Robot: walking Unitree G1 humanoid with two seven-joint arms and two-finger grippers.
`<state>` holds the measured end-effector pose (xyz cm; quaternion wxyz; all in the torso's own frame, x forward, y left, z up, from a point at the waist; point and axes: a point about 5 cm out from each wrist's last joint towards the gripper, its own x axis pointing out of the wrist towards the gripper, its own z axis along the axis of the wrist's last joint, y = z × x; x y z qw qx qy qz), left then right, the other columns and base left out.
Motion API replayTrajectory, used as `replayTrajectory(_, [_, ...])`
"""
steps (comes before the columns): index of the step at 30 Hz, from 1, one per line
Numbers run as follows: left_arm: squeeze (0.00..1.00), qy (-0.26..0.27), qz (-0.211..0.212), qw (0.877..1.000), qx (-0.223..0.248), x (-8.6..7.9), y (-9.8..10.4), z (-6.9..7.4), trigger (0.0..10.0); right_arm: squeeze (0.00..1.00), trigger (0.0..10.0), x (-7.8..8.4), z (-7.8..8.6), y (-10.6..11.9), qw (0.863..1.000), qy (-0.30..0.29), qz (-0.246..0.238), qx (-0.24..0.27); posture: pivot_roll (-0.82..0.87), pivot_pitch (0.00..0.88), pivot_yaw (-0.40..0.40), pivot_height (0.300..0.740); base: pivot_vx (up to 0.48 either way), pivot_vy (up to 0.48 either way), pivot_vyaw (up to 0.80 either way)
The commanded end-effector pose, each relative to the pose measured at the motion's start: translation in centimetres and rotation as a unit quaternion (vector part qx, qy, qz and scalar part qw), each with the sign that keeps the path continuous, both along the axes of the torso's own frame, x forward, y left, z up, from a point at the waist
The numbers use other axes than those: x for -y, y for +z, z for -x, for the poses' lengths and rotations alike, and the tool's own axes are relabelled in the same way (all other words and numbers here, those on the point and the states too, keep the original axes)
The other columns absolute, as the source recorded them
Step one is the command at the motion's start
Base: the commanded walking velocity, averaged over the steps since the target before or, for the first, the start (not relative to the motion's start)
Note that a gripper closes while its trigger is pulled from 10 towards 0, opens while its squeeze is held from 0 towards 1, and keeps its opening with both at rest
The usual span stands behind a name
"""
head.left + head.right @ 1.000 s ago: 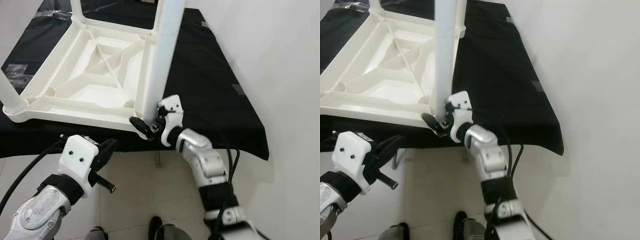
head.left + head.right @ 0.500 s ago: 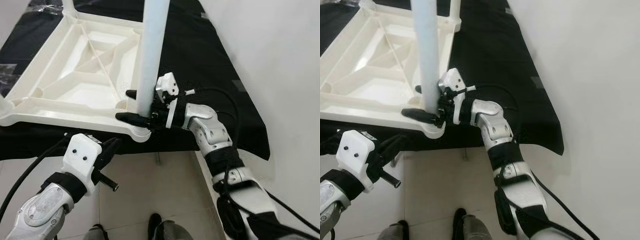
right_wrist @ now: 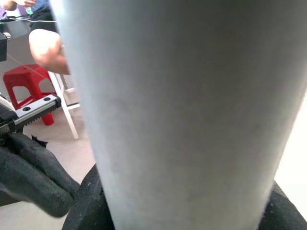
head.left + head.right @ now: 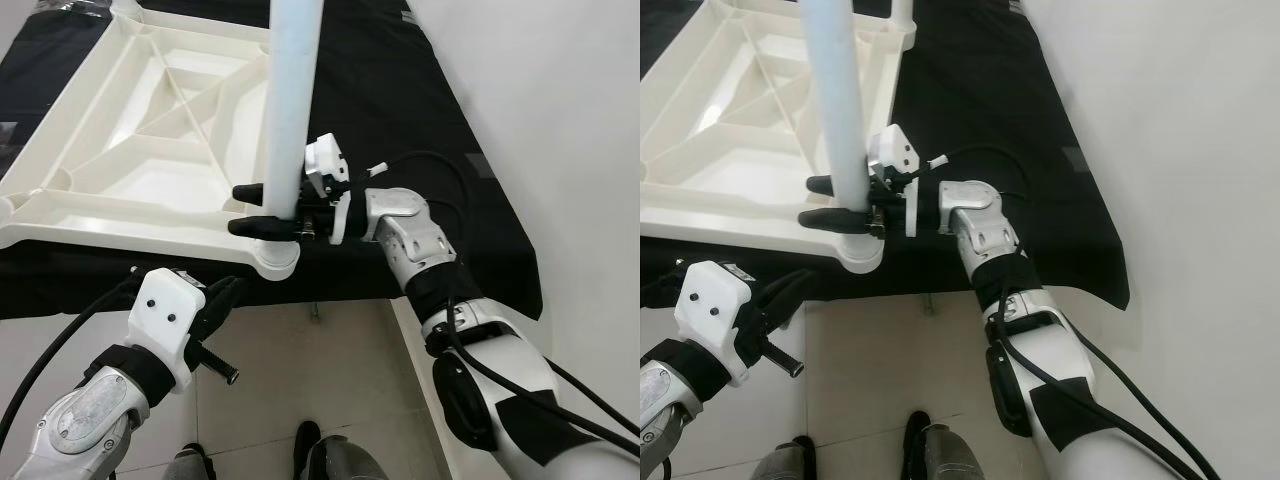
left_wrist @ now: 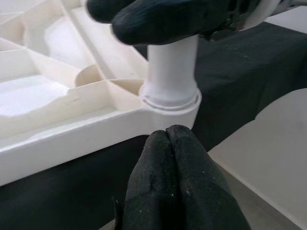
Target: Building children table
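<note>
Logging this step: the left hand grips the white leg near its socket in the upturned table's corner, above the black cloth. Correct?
Not quite: the right hand grips the white leg, as the left eye view shows. The left hand hangs shut below the upturned table and black cloth.

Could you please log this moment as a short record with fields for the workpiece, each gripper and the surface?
workpiece: upturned white table top, ribbed underside up
leg: white leg upright in the near corner socket
right gripper: right gripper, fingers either side of the leg's base
left gripper: left gripper shut, below the table edge
surface: black cloth
</note>
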<state>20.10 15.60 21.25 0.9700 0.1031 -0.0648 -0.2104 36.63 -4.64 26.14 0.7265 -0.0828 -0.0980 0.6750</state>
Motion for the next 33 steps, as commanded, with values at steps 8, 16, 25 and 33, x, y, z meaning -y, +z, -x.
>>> replayTrajectory(8, [0.00, -0.016, 0.003, 1.000, -0.018, 0.4, -0.4, 0.6, 10.0, 0.00, 0.0, 2.9, 1.5, -7.4, 0.878, -0.467, -0.054, -0.088, 0.13, 0.328, -0.151, 0.740, 0.000, 0.000, 0.00])
replayTrajectory(16, [0.00, -0.019, 0.001, 1.000, -0.021, 0.5, -0.5, 0.5, 10.0, 0.00, 0.0, -0.9, 4.4, -8.7, 0.899, -0.425, -0.046, -0.097, 0.14, 0.321, -0.146, 0.740, 0.000, 0.000, 0.00])
replayTrajectory(25, [0.00, -0.021, 0.001, 1.000, -0.018, 0.6, -0.5, 0.3, 10.0, 1.00, 10.0, -2.0, 3.4, -5.0, 0.928, -0.356, -0.074, -0.086, 0.15, 0.305, -0.155, 0.740, 0.000, 0.000, 0.00])
replayTrajectory(33, [0.00, -0.017, 0.001, 1.000, -0.013, 0.6, -0.4, 0.2, 10.0, 0.00, 10.0, -2.4, 3.2, -0.4, 0.985, -0.145, -0.092, -0.031, 0.15, 0.305, -0.169, 0.740, 0.000, 0.000, 0.00])
